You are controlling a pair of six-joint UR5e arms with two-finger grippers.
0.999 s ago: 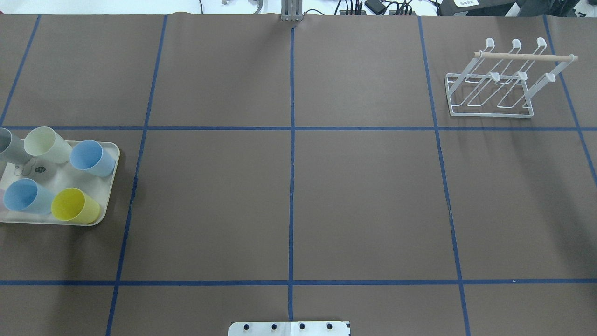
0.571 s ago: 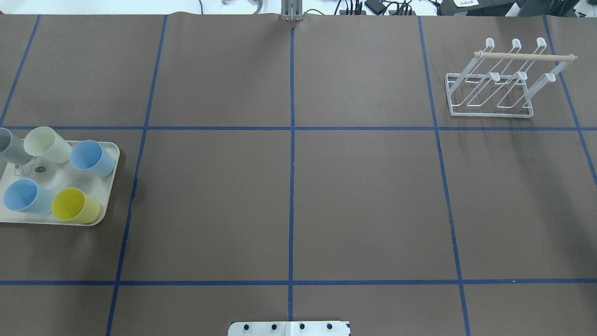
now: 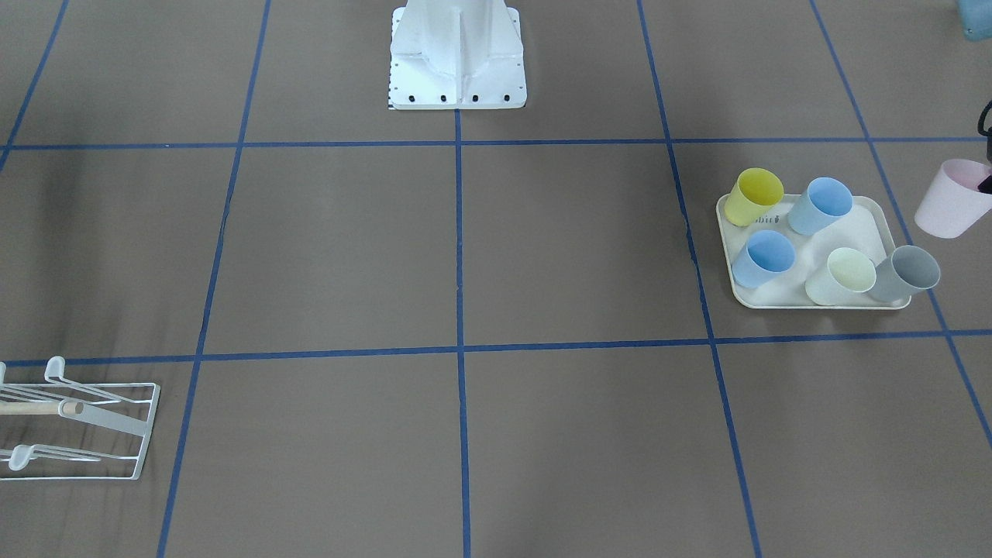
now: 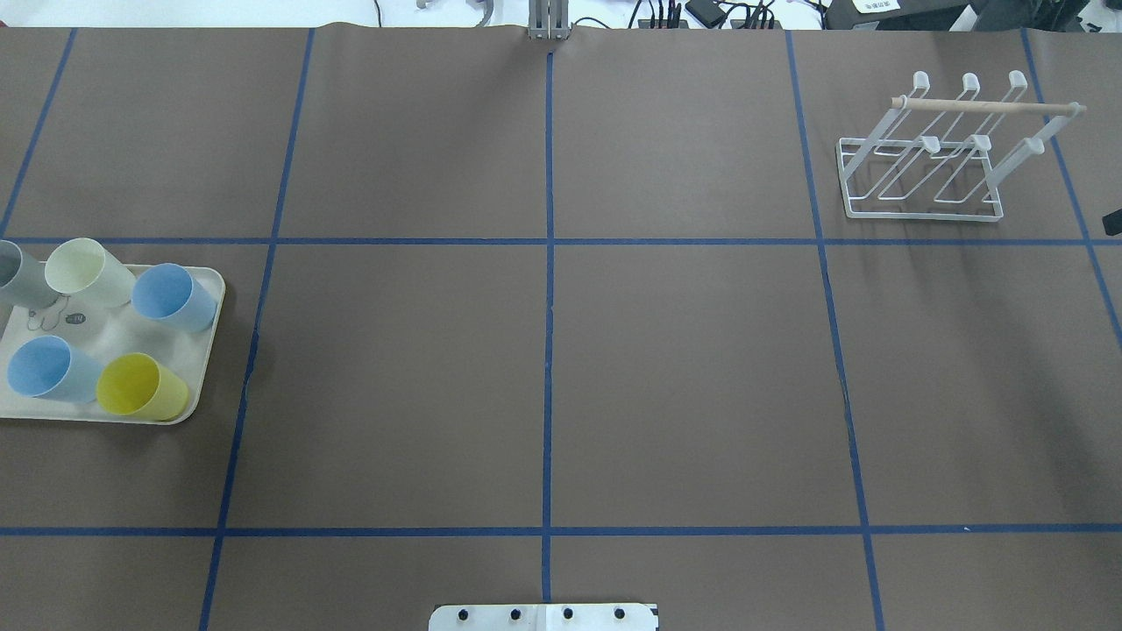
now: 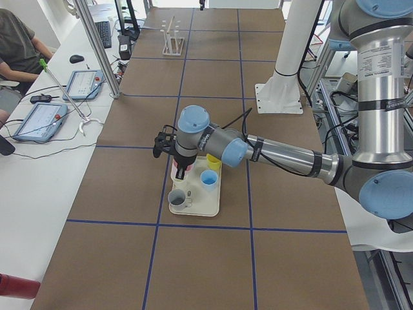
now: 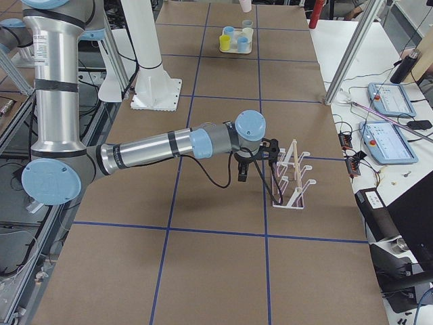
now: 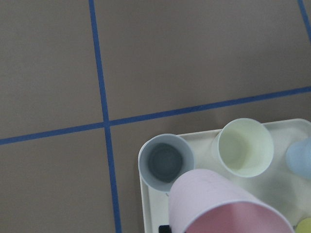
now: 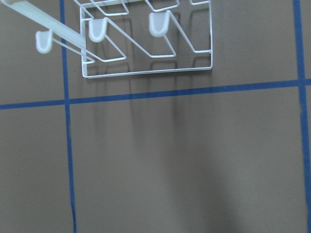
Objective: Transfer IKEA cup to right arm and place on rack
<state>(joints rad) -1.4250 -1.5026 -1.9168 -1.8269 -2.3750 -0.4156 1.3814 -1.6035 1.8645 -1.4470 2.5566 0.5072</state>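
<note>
Pink plastic cup (image 3: 947, 203): raised and tilted, just beyond the rim of the rounded cream tray (image 3: 781, 294).
Left gripper (image 5: 180, 170): clamps this cup at its rim.
Right gripper (image 6: 242, 170): near white wire rack with wooden dowel (image 6: 289, 175); whether it is closed, cannot tell.
Brown taped table (image 4: 684, 377): wide stretch between tray and rack.

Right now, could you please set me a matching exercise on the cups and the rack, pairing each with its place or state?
Things: 1 pink cup; 2 yellow cup; 3 grey cup; 4 rack.
States: A on the tray beside the cream cup; B bare of cups; C held up off the tray in the left claw; D tray corner nearest the robot's base.
Pairs: 1-C; 2-D; 3-A; 4-B.
</note>
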